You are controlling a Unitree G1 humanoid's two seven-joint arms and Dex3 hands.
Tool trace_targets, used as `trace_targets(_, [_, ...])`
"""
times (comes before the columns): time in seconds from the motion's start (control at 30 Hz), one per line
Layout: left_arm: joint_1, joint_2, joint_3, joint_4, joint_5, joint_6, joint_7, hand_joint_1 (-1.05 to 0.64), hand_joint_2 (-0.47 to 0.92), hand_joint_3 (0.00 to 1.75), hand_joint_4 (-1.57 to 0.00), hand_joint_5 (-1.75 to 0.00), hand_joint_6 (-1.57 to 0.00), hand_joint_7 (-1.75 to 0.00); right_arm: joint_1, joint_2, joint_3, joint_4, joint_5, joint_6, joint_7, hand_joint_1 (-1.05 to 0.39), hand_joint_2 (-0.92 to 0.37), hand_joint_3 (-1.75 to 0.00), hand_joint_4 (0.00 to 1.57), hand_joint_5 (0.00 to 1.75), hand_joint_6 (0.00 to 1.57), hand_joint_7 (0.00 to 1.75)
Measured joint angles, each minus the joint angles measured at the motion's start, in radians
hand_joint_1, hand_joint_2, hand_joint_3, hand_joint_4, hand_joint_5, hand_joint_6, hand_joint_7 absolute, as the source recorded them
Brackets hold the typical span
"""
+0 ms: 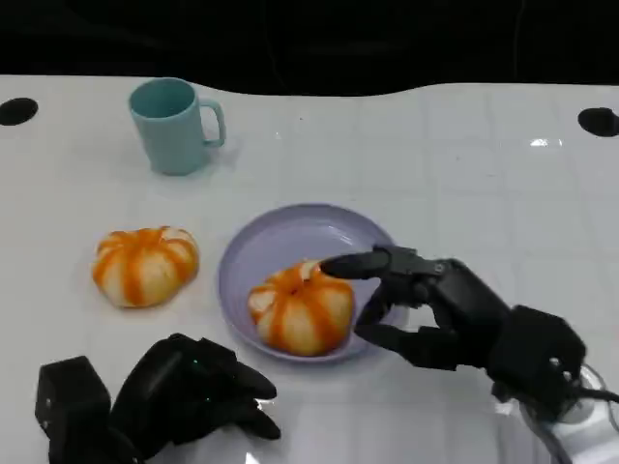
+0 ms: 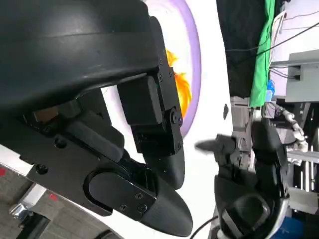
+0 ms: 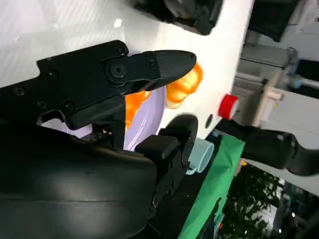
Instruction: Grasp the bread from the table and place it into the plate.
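Now, in the head view, one bread roll (image 1: 301, 308) lies inside the lilac plate (image 1: 290, 232), toward its lower rim at the frame's centre, and my right hand (image 1: 426, 307) sits just to its right with fingers spread apart and nothing between them; one fingertip reaches over the roll's top right and may brush it, though I cannot tell. I judge the placing step as good as done for this roll, so the release-and-withdraw is what is in hand. My left hand (image 1: 193, 391) rests at the lower left, fingers curled in on nothing. A second bread roll (image 1: 145, 265) sits on the white table (image 1: 464, 174) at centre left, just beside the plate and apart from it. A teal mug (image 1: 174, 126) stands at upper left, well away. Backing out toward the lower right looks free; the plate rim beneath my fingers is the edge to clear, so I should lift before pulling back.

From the left wrist view, my own left shell covers the left side; the plate's rim (image 2: 195, 74) and a sliver of orange roll (image 2: 182, 89) show at upper centre, with the right hand (image 2: 239, 164) at the right.

From the right wrist view, my fingers (image 3: 164, 64) are apart above the plate (image 3: 144, 124), with the second roll (image 3: 185, 85) beyond them.
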Motion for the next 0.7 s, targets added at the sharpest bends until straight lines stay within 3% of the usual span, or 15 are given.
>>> trace_targets(0.1, [0.000, 0.000, 0.000, 0.000, 0.000, 0.000, 0.000, -1.05, 0.80, 0.00, -1.57, -0.22, -1.54, 0.00, 0.042, -0.006, -0.024, -0.030, 0.020, -0.029, 0.013, -0.46, -0.92, -0.21, 0.62, 1.74, 0.38, 1.40])
trace_targets(0.17, [-0.002, -0.002, -0.001, 0.000, 0.001, 0.000, 0.000, -1.05, 0.81, 0.01, -1.57, -0.22, -1.54, 0.00, 0.060, -0.009, -0.035, -0.047, 0.029, -0.035, 0.021, -0.46, -0.92, -0.17, 0.64, 1.75, 0.39, 1.65])
trace_targets(0.23, [-0.002, -0.004, -0.002, 0.000, 0.003, -0.001, 0.001, -1.05, 0.81, 0.00, -1.56, -0.22, -1.54, 0.00, 0.091, -0.014, -0.054, -0.090, 0.060, -0.028, 0.042, -0.45, -0.92, -0.16, 0.64, 1.75, 0.39, 1.72])
trace_targets(0.7, [-0.002, -0.010, -0.006, -0.001, 0.003, -0.001, 0.003, -1.05, 0.79, 0.00, -1.56, -0.20, -1.55, -0.01, 0.338, -0.084, -0.106, -0.377, 0.083, 0.117, 0.057, -0.44, -0.92, -0.13, 0.71, 1.75, 0.53, 1.75])
